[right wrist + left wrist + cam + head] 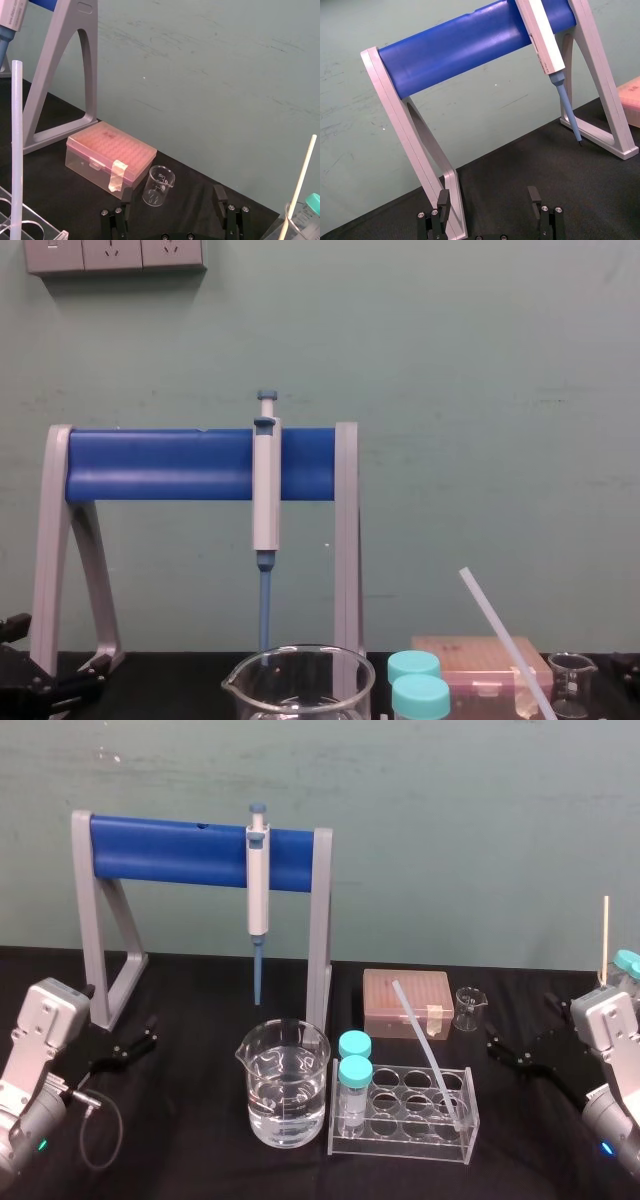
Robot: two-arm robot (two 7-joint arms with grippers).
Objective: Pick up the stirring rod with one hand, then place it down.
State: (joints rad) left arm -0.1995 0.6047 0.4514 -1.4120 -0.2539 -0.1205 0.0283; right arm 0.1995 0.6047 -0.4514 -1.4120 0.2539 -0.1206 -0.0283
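Right gripper (pixel 500 1048) sits low over the right side of the table (pixel 200 990), jaws spread wide with nothing between them. The right wrist view shows both fingers (pixel 219 199) apart, with bare black cloth and the small glass beaker (pixel 159 186) beyond. Left gripper (pixel 148 1032) mirrors it near the table's left edge, also spread and empty, close to the foot of the pipette stand (pixel 88 920). So nothing of the task is done yet, by my read. The stirring rod (pixel 425 1050) is untouched, with its lower end down in the clear tube rack (pixel 400 1145) near the table's front edge. It leans back and to the left, so its top shows in front of the pink tip box (pixel 380 1010). Everything is left to do: reach in, close on the rod, lift it clear of the rack, then set it down. The right gripper is the nearer of the two and looks the likelier one for the job.
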